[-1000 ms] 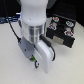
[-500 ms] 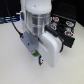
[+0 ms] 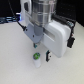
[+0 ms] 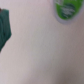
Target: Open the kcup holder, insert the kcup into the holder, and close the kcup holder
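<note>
White worktop [image 3: 12, 65] holds the little green kcup [image 3: 36, 59], standing upright right under the pincer [image 3: 41, 52]. Its fingers reach down beside the kcup, apparently released; I cannot tell for sure.

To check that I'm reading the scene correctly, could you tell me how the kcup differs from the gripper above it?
Colour: the kcup is bright green with white patches, while the gripper is mostly white and grey.
Size: the kcup is tiny and the gripper is far bulkier.
Pose: the kcup stands on the white table, while the gripper hangs over it and does not grip it.
Both sit near the middle of the exterior view.
</note>
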Motion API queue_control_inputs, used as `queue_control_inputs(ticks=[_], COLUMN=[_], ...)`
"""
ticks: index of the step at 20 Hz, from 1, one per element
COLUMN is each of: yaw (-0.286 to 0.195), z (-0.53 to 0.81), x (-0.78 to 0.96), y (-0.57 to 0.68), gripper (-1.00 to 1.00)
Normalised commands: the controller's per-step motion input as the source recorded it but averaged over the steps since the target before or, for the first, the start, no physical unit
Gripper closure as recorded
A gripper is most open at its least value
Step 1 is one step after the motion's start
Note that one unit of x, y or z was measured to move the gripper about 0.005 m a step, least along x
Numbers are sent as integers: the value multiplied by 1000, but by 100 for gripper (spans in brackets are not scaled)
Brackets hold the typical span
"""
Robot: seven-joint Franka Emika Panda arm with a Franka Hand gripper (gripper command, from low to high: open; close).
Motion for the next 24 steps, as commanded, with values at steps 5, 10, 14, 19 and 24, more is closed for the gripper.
queue_control_inputs(ticks=[5, 10, 14, 19, 24], yaw=[-41, -20, -5, 0, 0], z=[-151, -140, -72, -151, -187], x=[2, 1, 36, 89, -1], y=[-319, -252, -18, 175, 34], gripper=[-100, -100, -100, -100, -100])
